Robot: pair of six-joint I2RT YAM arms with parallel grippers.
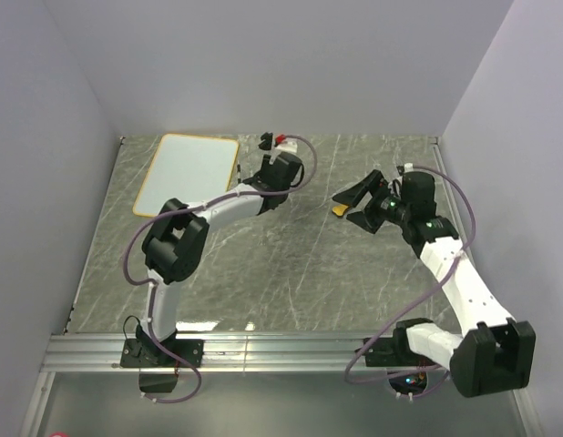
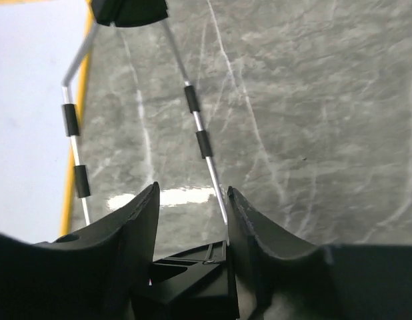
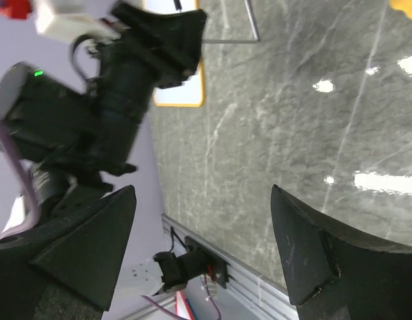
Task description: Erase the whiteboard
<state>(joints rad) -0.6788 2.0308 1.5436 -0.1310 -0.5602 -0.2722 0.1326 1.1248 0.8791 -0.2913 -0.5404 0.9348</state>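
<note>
The whiteboard (image 1: 190,173) lies flat at the far left of the table, its face white with no marks that I can see. It also shows in the left wrist view (image 2: 33,133) and the right wrist view (image 3: 177,95). My left gripper (image 1: 260,178) (image 2: 193,190) is closed on the wire stand, low over the table just right of the board. One leg of the wire stand (image 2: 196,120) runs up against the inner side of its right finger. The yellow eraser (image 1: 339,211) (image 3: 406,5) lies on the table by my open, empty right gripper (image 1: 353,206) (image 3: 203,190).
The wire stand's black hinge (image 1: 263,139) lies beyond the left wrist, near the back wall. Grey walls close in the table on three sides. An aluminium rail (image 1: 263,350) runs along the near edge with both arm bases.
</note>
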